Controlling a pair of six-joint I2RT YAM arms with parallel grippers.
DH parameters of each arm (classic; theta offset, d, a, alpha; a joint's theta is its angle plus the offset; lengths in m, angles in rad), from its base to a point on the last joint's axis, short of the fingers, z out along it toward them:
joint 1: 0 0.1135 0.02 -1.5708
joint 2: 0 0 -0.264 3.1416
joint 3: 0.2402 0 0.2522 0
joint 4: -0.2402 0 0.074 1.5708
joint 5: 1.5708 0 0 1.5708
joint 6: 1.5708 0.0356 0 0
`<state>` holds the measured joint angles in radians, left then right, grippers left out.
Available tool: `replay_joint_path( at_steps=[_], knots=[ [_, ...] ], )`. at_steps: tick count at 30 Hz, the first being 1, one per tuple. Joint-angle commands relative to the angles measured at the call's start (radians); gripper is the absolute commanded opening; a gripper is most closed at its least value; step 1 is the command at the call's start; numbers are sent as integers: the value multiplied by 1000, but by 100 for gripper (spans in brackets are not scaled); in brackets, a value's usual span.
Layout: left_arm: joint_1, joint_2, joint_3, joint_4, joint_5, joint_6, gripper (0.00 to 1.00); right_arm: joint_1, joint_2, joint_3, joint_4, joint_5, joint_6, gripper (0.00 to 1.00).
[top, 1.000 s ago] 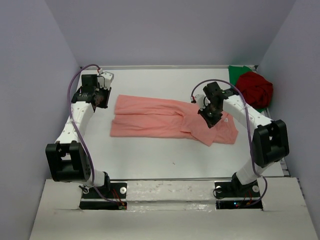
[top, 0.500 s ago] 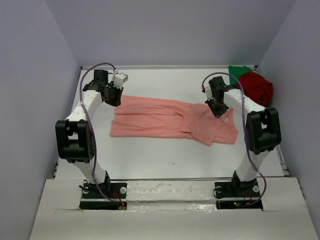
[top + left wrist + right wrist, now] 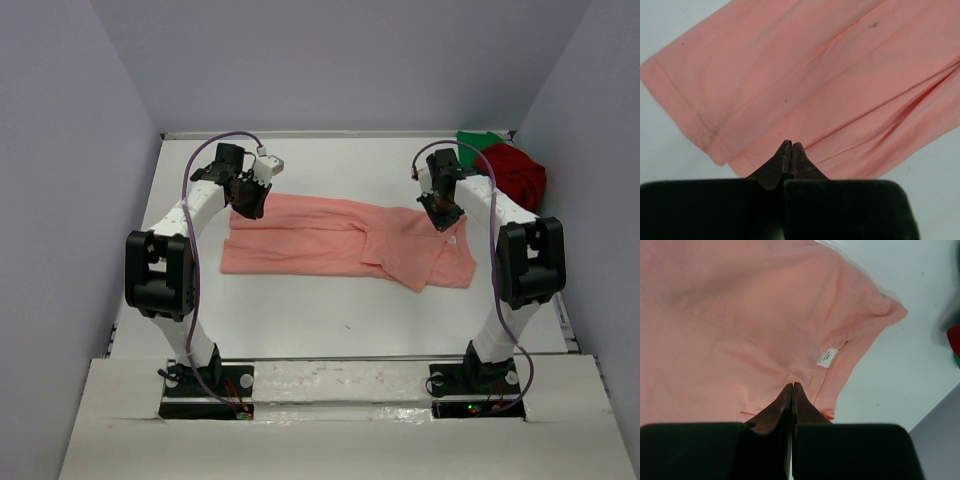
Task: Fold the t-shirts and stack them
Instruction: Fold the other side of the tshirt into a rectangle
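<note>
The salmon-pink t-shirt lies folded into a long strip across the middle of the table. It fills the left wrist view and the right wrist view. My left gripper is shut and empty over the shirt's far left hem corner. My right gripper is shut and empty over the shirt's right end, beside the collar and its white label. The dark red t-shirt lies crumpled at the back right on the green t-shirt.
Purple walls close in the white table on the left, back and right. The crumpled shirts fill the back right corner. A red sliver of that pile shows at the right edge of the right wrist view.
My left gripper has swung right onto the shirt's far left corner. My right gripper has moved back and right toward the collar end. The shirt has not moved.
</note>
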<state>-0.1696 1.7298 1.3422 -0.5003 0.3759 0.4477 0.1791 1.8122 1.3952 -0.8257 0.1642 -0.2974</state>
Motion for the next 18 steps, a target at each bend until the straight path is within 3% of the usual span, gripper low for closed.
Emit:
replay_joint_path(
  at_steps=[1,4,5,8,18],
  knots=[
    [-2,7,9,42,-25,11,0,-7,-24,37,-9,-35,-14,0],
    [-13,17,8,68,-31,17,20,-7,-4,76,-50,-123,-19,2],
    [-18,17,9,77,-29,22,26,-7,-1,97,-62,-155,-19,16],
    [-36,16,15,109,-23,42,33,-7,-14,108,-72,-218,-20,44],
    [-136,126,152,89,6,134,36,-7,-89,2,-38,-296,-34,44]
  ],
)
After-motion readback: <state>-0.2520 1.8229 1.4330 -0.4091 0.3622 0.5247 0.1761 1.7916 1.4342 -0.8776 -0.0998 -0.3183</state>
